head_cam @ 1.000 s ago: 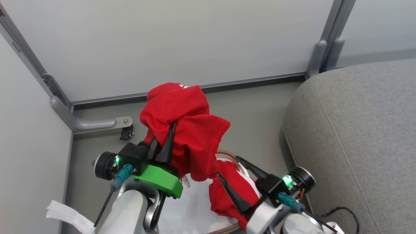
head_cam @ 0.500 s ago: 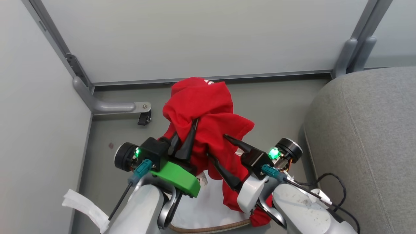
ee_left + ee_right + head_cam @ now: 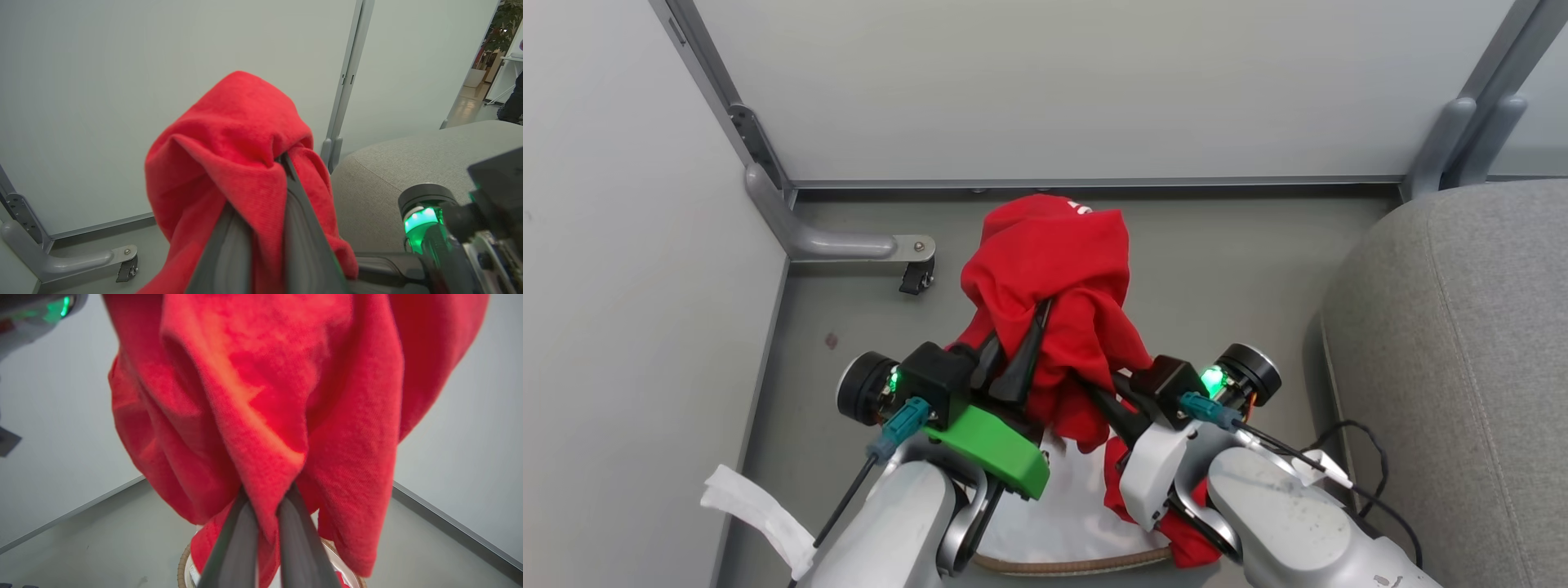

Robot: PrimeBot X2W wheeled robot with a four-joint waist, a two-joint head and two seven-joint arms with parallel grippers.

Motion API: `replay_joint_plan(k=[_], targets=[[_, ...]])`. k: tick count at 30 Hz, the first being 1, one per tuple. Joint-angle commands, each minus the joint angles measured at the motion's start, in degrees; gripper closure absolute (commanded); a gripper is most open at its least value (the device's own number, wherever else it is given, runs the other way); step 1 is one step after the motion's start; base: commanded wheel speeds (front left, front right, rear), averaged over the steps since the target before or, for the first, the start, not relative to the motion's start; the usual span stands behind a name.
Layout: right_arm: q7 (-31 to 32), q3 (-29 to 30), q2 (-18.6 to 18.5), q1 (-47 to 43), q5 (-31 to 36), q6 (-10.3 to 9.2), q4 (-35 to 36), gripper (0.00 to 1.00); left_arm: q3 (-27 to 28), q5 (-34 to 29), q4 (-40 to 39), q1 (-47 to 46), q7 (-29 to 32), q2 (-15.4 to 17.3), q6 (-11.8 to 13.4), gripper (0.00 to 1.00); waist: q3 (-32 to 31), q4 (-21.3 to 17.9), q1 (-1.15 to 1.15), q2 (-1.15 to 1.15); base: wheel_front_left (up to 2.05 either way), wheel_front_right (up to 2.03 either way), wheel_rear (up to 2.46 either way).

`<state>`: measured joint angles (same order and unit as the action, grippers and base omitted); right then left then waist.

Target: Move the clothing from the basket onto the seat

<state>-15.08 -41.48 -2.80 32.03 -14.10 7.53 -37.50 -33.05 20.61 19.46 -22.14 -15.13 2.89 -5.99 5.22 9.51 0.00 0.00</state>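
Above the basket (image 3: 1054, 563), in a corner of grey floor (image 3: 1225, 269) hemmed by pale wall panels, two robot arms hold one bundle of the clothing (image 3: 1054, 253) up in the air. The left claw (image 3: 1021, 325) is pinched nearly closed on an upper fold, so the red fabric drapes over and around its two dark fingers like a hood. The right claw (image 3: 267, 494), lower and just beside it, is clamped tight on a hanging fold, which bunches between its fingertips and spills down either side. The double hold seems meant to gather the loose cloth so less of it trails (a red tail does hang down into the basket, over the white lining (image 3: 1045, 514), by the right forearm). The seat (image 3: 1462, 343) lies to the robot's right, well apart from the bundle, so the carry across looks not yet made.
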Motion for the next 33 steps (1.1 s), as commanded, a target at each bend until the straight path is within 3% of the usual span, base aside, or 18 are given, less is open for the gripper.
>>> replay_joint_plan(k=[1,2,3,13,27,33], targets=[[-0.1,1.1,-0.2,-1.5,-0.4,-0.08,1.4,1.0,0.3,0.4,0.6,0.1,0.0,0.1,0.3,0.93,-0.4,-0.1,0.0,0.0,0.0,0.0,0.0],[-0.1,1.4,-0.2,-2.0,-0.2,-0.07,2.1,1.0,0.4,0.5,0.7,0.4,0.0,0.1,0.3,0.64,-0.6,-0.2,0.0,0.0,0.0,0.0,0.0],[-0.1,1.9,-0.2,-2.8,0.2,-0.08,3.0,1.0,0.7,0.2,1.0,0.7,0.0,0.1,0.5,0.0,-0.6,-0.6,0.0,0.0,0.0,0.0,0.0],[-0.1,9.4,-0.2,-9.0,1.1,-0.08,13.2,1.0,5.9,-3.9,4.2,3.6,0.0,0.3,0.1,0.0,-0.8,-7.0,0.0,0.0,0.0,0.0,0.0],[-0.1,13.2,-0.2,-14.4,2.6,-0.08,21.5,1.0,13.5,-8.7,2.9,6.6,0.0,1.5,-1.1,0.0,2.2,-28.5,0.0,0.0,0.0,0.0,0.0],[-0.1,15.2,-0.2,-16.1,2.5,-0.08,23.9,1.0,14.8,-9.6,2.9,6.9,0.0,1.5,-1.4,0.0,2.7,-35.8,0.0,0.0,0.0,0.0,0.0]])
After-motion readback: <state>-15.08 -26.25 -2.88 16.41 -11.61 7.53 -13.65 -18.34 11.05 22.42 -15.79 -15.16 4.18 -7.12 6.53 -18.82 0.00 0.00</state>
